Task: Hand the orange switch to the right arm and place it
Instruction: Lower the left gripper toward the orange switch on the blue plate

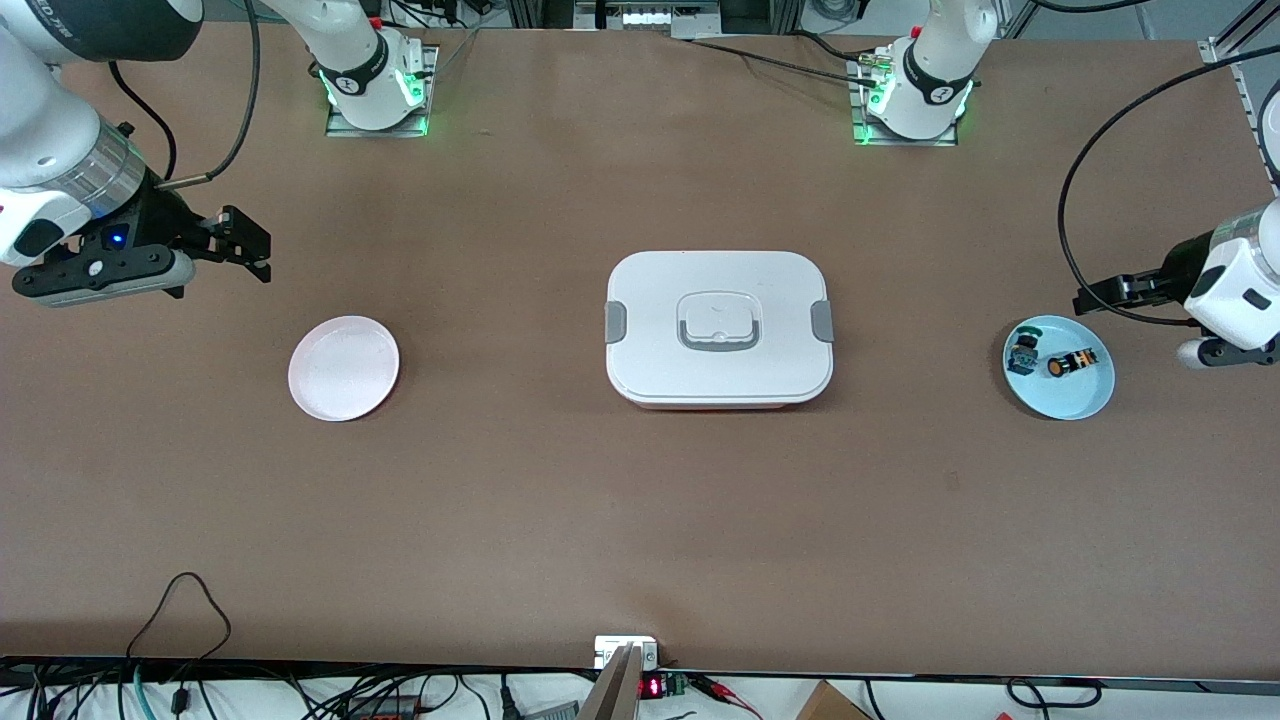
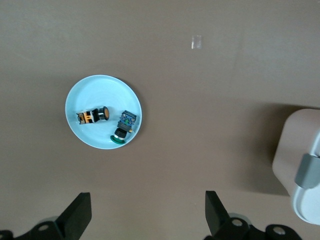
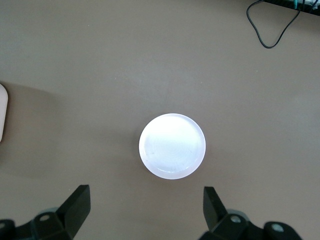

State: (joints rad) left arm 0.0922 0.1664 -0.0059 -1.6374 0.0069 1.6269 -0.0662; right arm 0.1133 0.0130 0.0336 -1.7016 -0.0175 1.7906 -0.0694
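The orange switch (image 1: 1068, 364), a stubby black cylinder with an orange face, lies on its side in the blue plate (image 1: 1085, 402), middle right of the front view.

Before you, a plain brown tabletop (image 1: 520, 500) carries a pale blue plate (image 1: 1085, 398), a pinkish-white plate (image 1: 343, 368) and a white box (image 1: 718, 328) with grey clasps. On the blue plate, the black orange switch (image 1: 1068, 364) shows its orange face beside a blue-black, green-topped switch (image 1: 1023, 354).
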